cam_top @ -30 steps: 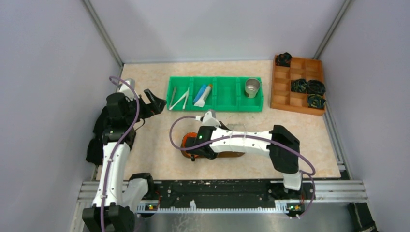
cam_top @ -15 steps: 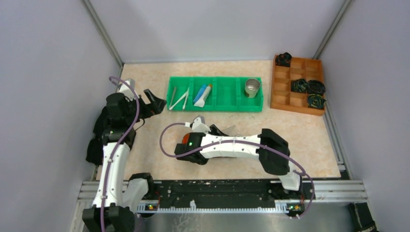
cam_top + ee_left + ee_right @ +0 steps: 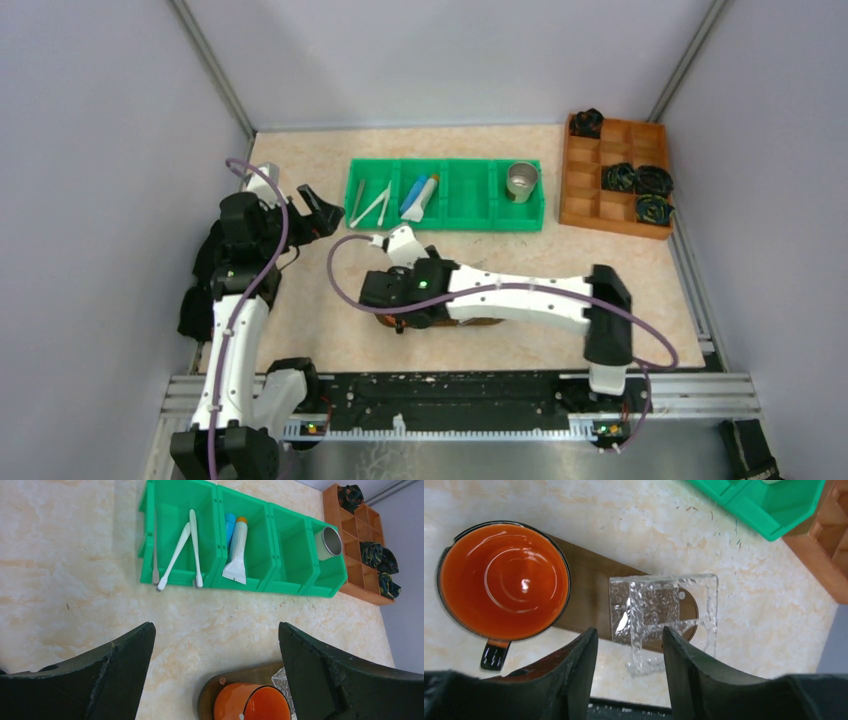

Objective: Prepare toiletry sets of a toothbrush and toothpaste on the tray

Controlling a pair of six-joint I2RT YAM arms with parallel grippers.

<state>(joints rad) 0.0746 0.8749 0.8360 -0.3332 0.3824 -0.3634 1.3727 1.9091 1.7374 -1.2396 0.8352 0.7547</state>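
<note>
Directly beneath right tool [image 3: 628, 640], tray [image 3: 589, 595], orange cup [image 3: 504, 580].

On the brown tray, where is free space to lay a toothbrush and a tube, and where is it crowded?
The tray has one bare strip, between the orange cup and the clear dish. Both ends are crowded: the cup fills one, the dish covers the other. Bare tabletop lies between the tray and the green bin.
</note>
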